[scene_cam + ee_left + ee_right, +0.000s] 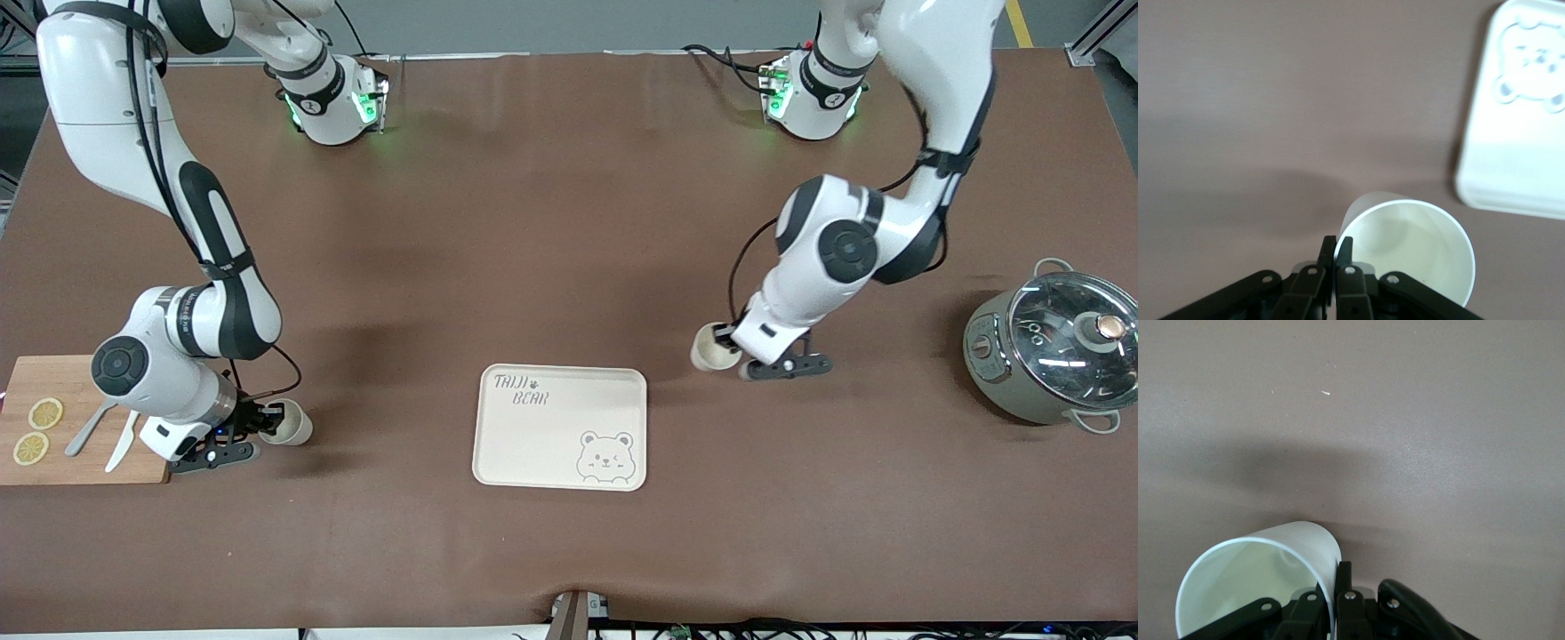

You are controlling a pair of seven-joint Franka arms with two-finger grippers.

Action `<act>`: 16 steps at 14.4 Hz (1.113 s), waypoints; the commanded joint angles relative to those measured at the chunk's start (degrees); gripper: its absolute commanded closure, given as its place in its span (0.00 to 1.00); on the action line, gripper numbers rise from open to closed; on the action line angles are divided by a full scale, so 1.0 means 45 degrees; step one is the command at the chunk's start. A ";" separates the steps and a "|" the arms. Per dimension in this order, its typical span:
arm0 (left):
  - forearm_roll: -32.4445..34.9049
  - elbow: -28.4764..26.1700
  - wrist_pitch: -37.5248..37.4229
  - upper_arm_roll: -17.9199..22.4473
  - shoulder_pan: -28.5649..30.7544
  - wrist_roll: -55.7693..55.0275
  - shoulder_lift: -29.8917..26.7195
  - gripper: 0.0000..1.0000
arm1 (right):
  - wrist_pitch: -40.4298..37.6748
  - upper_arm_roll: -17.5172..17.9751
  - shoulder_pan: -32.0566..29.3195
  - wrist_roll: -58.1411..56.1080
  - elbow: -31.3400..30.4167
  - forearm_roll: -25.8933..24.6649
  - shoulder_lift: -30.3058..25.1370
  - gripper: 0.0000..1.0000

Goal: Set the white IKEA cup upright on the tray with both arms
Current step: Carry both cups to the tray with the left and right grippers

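Note:
The cream tray (551, 444) with small lettering lies bare at the table's middle and also shows in the left wrist view (1518, 153). My left gripper (727, 342) is shut on the rim of a white cup (714, 352) just off the tray's corner toward the left arm's end. In the left wrist view the fingers (1328, 250) pinch the cup (1411, 247) wall. My right gripper (267, 418) is shut on the rim of a second white cup (292, 425) beside the cutting board. The right wrist view shows this cup (1258, 580) with one finger inside and one outside.
A wooden cutting board (80, 462) with two lemon slices (37, 430), a fork and a knife lies at the right arm's end. A grey pot with a glass lid (1058, 351) stands at the left arm's end. Brown tabletop surrounds the tray.

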 commanded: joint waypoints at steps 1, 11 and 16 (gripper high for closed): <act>0.0248 0.2225 -0.0573 0.0065 -0.0572 -0.1065 0.1598 1.00 | -0.0785 0.0117 0.0038 0.0033 0.0438 0.0305 -0.0111 1.00; 0.0639 0.5314 -0.0476 0.0221 -0.1901 -0.2221 0.4199 1.00 | -0.3817 0.0117 0.1148 0.2956 0.2510 0.1596 -0.0403 1.00; 0.0620 0.6155 -0.0455 0.1662 -0.3363 -0.2240 0.4824 1.00 | -0.3817 0.0098 0.2379 0.5847 0.2725 0.1596 -0.0638 1.00</act>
